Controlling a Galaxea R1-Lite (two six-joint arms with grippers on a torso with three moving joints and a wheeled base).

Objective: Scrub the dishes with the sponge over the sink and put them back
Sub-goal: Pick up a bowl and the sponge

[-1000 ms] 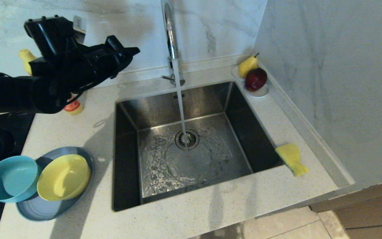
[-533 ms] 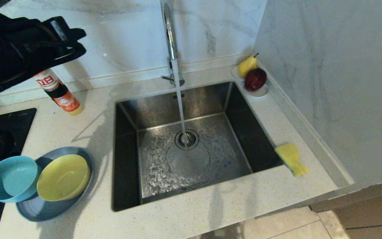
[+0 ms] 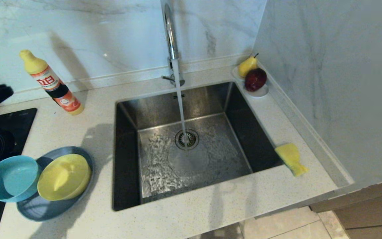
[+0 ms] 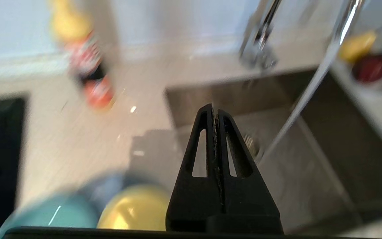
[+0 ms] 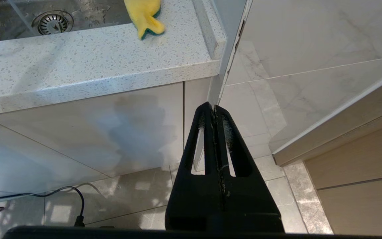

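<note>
Right now water is running from the tap (image 3: 170,36) into the sink (image 3: 191,146), streaming straight down onto the drain strainer (image 3: 186,139), and nothing is being scrubbed yet. By my reading, the job is sitting at its very start, with the water on and no dish or sponge picked up.

To the left of the sink the grey-blue plate (image 3: 41,207) is lying on the counter with the yellow bowl (image 3: 64,177) standing in it and the teal bowl (image 3: 10,178) leaning on its left rim. At the sink's right edge, near its front corner, the sponge (image 3: 291,158) is lying yellow face up. Behind the sink's left corner a detergent bottle (image 3: 50,83) is standing against the wall.

The left gripper (image 4: 215,114) is hanging above the counter left of the sink, jaws pressed together and holding nothing. The right gripper (image 5: 213,111) is parked in front of the counter's edge, a little above the level of the counter top, also pinched closed and empty.

Next, I'd guess, each arm is going to need to spread its jaws first, the right one for the sponge, the left one for a bowl rim.
</note>
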